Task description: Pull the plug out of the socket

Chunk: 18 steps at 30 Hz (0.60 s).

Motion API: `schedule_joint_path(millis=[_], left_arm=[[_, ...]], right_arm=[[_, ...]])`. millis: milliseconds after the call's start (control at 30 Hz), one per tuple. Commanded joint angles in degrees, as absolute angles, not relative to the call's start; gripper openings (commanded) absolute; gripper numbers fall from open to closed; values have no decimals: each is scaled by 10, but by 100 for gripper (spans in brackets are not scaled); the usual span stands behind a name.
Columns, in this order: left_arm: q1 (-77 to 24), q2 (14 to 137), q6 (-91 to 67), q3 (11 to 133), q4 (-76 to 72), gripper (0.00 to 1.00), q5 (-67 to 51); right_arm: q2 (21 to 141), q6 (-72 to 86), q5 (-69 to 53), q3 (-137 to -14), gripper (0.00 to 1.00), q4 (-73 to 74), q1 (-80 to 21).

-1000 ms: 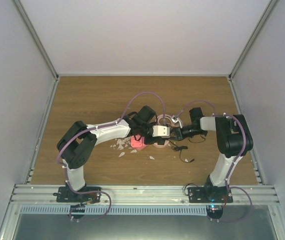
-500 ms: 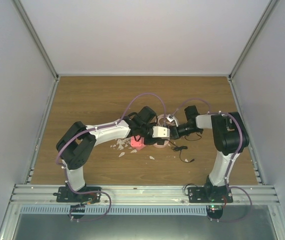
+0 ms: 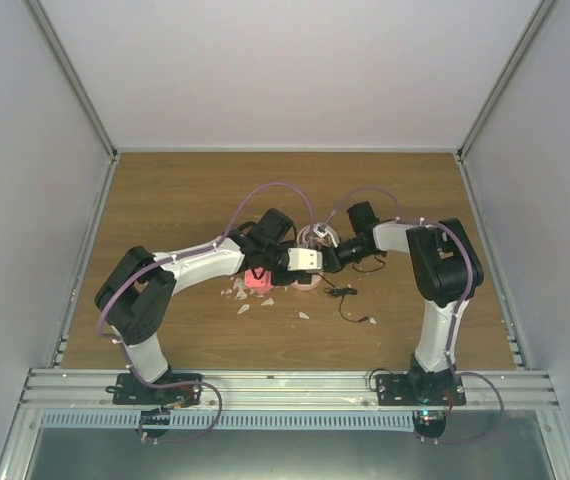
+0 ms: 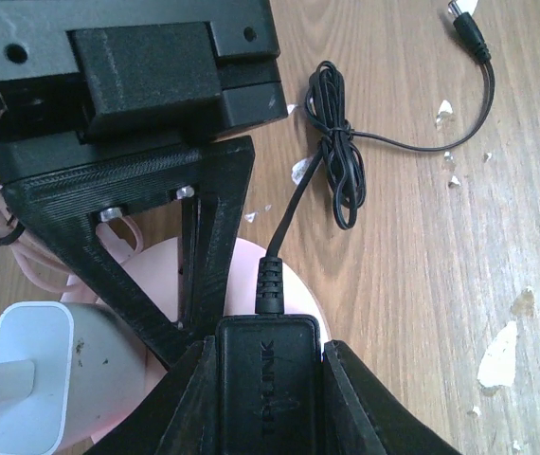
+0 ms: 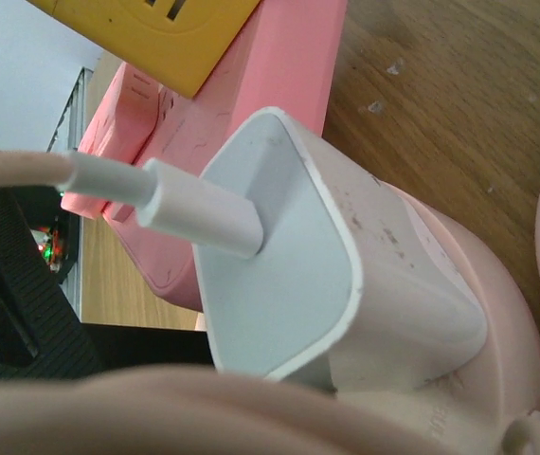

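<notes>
One boxy black plug [image 4: 268,389], rounded white charger [image 4: 28,379], pink socket [image 5: 502,351], seemingly plastic

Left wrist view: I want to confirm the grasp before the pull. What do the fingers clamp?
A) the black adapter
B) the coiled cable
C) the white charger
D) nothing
A: the left gripper has its fingers against both sides of the black adapter seated on the pink socket; the white charger sits outside them.

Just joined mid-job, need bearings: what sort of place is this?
Probably an enclosed lab test cell: plain white walls on three sides, an aluminium rail along the near edge, and a wood-grain tabletop.
</notes>
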State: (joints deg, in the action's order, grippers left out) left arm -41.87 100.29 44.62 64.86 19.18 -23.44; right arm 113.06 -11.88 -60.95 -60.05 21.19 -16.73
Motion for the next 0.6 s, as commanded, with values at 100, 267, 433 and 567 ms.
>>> schedule_joint_path(millis=[100, 267, 433, 567], left_arm=[[-406, 979, 440, 644, 175, 8, -205], [-406, 986, 428, 653, 179, 7, -207], [-405, 999, 411, 684, 214, 8, -234], [-405, 1004, 405, 698, 232, 8, -265]], right_arm=[[1131, -123, -551, -596, 1, 243, -173], [1111, -138, -546, -569, 1, 250, -172], [1132, -145, -546, -547, 1, 249, -172], [1143, -136, -533, -547, 1, 237, -171]])
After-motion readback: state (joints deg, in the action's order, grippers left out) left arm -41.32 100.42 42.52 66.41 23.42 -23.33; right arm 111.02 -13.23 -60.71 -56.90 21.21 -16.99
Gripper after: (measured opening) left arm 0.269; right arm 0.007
